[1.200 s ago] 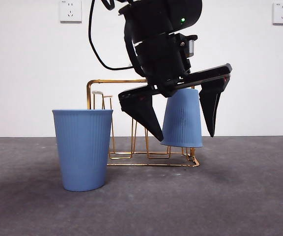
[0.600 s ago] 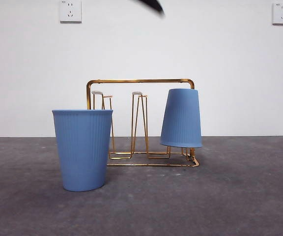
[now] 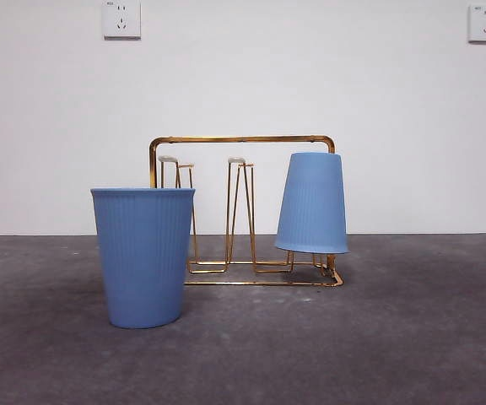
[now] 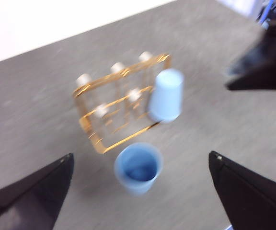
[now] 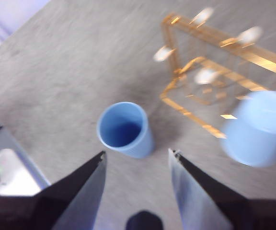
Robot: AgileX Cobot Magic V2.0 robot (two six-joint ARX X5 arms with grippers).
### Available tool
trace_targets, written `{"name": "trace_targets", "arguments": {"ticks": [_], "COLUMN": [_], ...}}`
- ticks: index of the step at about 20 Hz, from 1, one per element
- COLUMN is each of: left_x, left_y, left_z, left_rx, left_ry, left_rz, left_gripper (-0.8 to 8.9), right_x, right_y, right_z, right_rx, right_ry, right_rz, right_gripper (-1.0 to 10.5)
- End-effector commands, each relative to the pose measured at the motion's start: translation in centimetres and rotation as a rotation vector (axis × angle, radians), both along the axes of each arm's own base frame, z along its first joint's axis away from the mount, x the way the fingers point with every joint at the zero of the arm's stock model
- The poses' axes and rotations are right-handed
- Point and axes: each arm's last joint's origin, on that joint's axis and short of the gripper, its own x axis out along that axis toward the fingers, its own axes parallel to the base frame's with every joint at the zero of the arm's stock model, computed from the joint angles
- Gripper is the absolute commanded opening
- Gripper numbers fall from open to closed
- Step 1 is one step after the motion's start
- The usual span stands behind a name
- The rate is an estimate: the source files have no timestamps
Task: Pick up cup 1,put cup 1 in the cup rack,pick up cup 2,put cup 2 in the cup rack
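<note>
The gold wire cup rack (image 3: 241, 140) stands mid-table. One ribbed blue cup (image 3: 312, 202) hangs upside down on its right peg. A second blue cup (image 3: 143, 257) stands upright on the table, in front of the rack's left end and apart from it. No gripper shows in the front view. My left gripper (image 4: 141, 155) is open and empty, high above the upright cup (image 4: 138, 167), the rack (image 4: 110, 98) and the hung cup (image 4: 166, 95). My right gripper (image 5: 137, 152) is open and empty, high above the upright cup (image 5: 124, 129), the rack (image 5: 210, 76) and the hung cup (image 5: 262, 127).
The grey table (image 3: 412, 337) runs to a white wall with two sockets (image 3: 121, 18). Five white-tipped pegs (image 3: 236, 160) on the rack bear nothing. The other arm's black gripper (image 4: 267, 62) shows at the edge of the left wrist view.
An arm with open jaws around the hung cup has lifted away and left the front view. The cup stays on the rack. The upright cup has not moved.
</note>
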Motion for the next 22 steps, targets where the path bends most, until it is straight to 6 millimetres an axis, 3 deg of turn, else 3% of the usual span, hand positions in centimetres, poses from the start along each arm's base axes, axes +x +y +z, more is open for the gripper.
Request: {"name": "trace_targets", "arguments": {"ticks": [1,3,5,10,14,19,22], "left_x": [-0.8,-1.5,-2.1,-2.9,-2.8,-2.8,-2.8], "left_y": [1.4,2.7,3.7,4.9,4.9,4.8,4.8], "left_z": [-0.1,-0.2,-0.2,-0.1,-0.1,-0.1,-0.1], "left_rx": [0.015,0.013,-0.013,-0.045,-0.037,-0.029,-0.029], "left_ry": [-0.006,-0.01,-0.024,-0.046,-0.049,-0.052,-0.051], "left_rz": [0.026,0.05,0.053,0.056,0.051,0.045,0.043], "left_gripper": [4.7,4.7,4.7,4.7,4.7,4.7,4.7], "right_x": [2.4,4.0,5.1,6.1,6.4,7.1,7.4], "right_y": [2.5,4.5,6.2,9.6,11.5,12.3,12.5], "right_z": [-2.8,-5.1,-7.0,-10.6,-13.4,-16.4,-17.4], "right_rx": [-0.015,-0.043,-0.057,-0.091,-0.17,-0.242,-0.258], "right_ry": [0.09,0.129,0.163,0.174,0.181,0.222,0.24], "right_rz": [0.004,0.018,0.026,0.021,0.0,-0.031,-0.036], "right_gripper": [2.3,2.6,4.6,4.9,4.7,4.6,2.1]}}
